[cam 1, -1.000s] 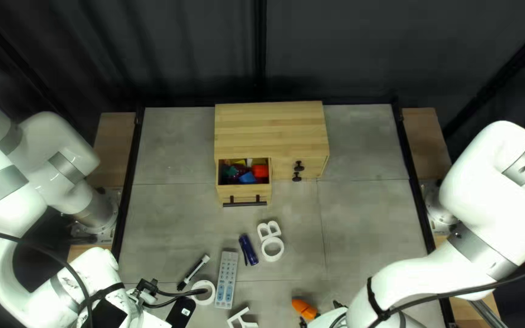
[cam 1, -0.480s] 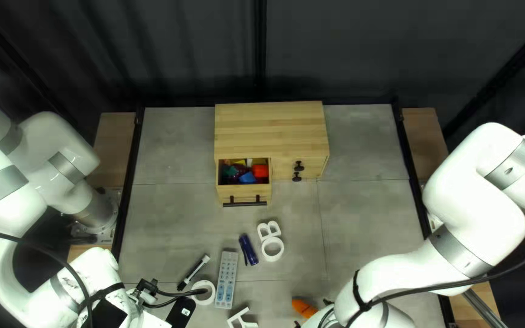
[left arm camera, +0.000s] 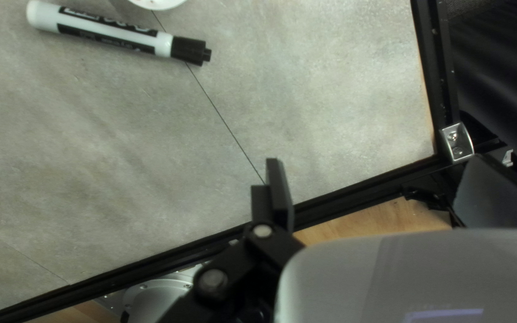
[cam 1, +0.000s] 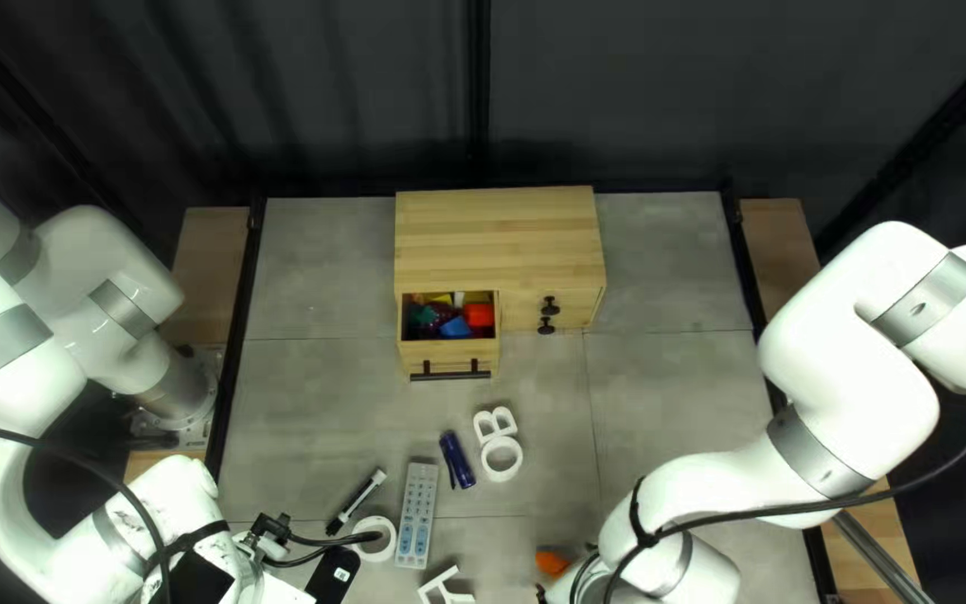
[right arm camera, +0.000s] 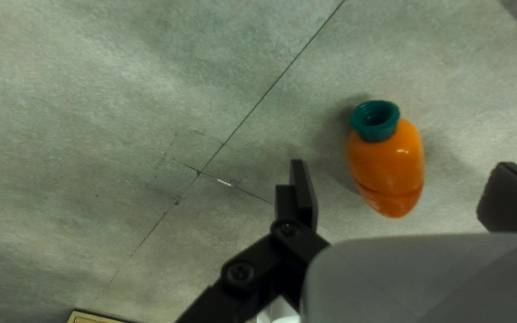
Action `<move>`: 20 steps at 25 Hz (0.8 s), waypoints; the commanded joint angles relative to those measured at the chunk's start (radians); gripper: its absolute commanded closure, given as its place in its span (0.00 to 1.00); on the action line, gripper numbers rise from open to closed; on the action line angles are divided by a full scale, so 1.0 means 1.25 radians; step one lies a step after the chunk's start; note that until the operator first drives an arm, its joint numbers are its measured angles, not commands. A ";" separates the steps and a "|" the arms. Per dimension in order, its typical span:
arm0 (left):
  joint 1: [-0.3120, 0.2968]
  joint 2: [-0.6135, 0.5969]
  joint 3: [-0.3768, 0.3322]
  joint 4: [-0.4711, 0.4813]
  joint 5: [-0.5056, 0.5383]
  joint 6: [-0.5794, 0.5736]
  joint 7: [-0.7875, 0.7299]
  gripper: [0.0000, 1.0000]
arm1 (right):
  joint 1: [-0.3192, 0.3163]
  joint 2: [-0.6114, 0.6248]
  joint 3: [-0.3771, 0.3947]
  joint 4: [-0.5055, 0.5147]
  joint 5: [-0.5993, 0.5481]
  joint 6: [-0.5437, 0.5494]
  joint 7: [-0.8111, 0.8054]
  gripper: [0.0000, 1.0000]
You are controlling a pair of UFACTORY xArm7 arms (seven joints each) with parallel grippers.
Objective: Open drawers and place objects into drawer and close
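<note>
So, left to right, going off the wooden cabinet (cam 1: 500, 241). My left gripper (left arm camera: 377, 160) is well out in front of its left end, fingers wide apart, nothing in hold; my guess is it's just keeping out of the way. The marker (left arm camera: 109, 30) lies ahead of it, not between the fingers. The drawer (cam 1: 450, 356) at the cabinet's left is pulled out, I figure so stuff can drop in from above. My right gripper (right arm camera: 402, 164) is well out in front of the knobbed end, also wide open, one finger each side of the toy carrot (right arm camera: 388, 161), touching neither flank. Looks like lining up a grab to me.

Top left view only gives me an orange scrap of carrot by the arm; right wrist shows its green top too. But only top left shows the colorful bits (cam 1: 454, 327) inside the drawer.
</note>
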 commanded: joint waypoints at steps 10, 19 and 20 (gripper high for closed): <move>0.000 0.000 0.000 0.000 0.000 0.000 0.000 0.00 | -0.009 -0.076 -0.015 -0.015 0.030 0.048 0.059 0.97; 0.000 0.000 0.000 0.000 0.000 0.000 0.000 0.00 | -0.079 -0.300 -0.124 -0.077 0.032 0.135 0.299 0.99; 0.000 0.000 0.000 0.000 0.000 0.000 0.000 0.00 | -0.087 -0.310 -0.138 -0.076 0.032 0.137 0.337 0.99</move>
